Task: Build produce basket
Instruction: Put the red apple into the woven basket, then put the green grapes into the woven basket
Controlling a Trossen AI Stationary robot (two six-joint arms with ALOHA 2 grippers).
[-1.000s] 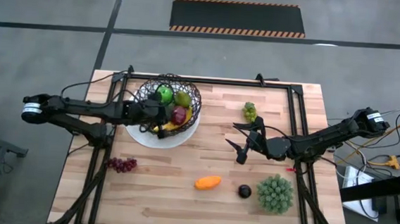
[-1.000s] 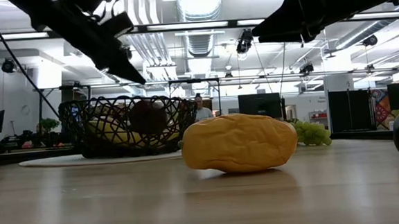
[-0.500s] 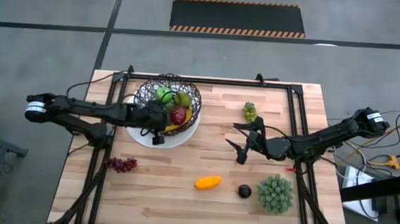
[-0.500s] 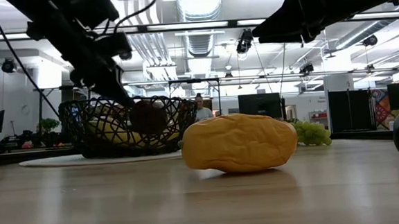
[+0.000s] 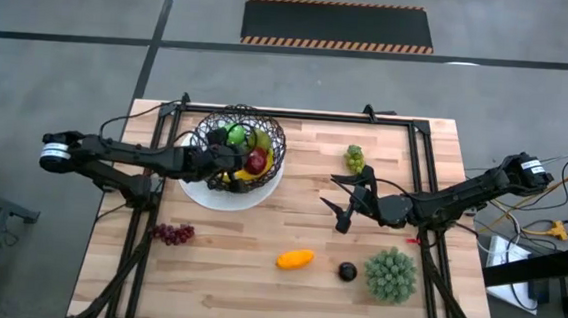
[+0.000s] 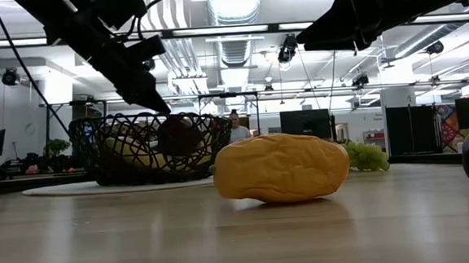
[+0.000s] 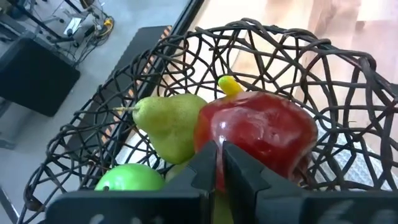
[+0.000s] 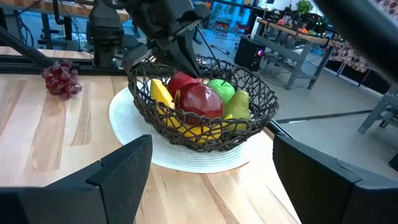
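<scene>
While my left gripper (image 7: 219, 163), fingers closed and empty, hovers over the basket (image 5: 241, 136), I should lift it straight up, not touching the red fruit (image 7: 255, 134).

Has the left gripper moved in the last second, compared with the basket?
Yes. In the high view the left gripper has shifted only slightly and still sits over the fruit inside the basket.

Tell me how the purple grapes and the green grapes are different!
The purple grapes are dark reddish-purple; the green grapes are yellow-green. The purple grapes lie on the table's left side, about midway between front and back, below the white plate; the green grapes lie right of the basket, nearer the table's back. Both are small bunches lying on the wood, outside the basket, with no claw touching them.
</scene>
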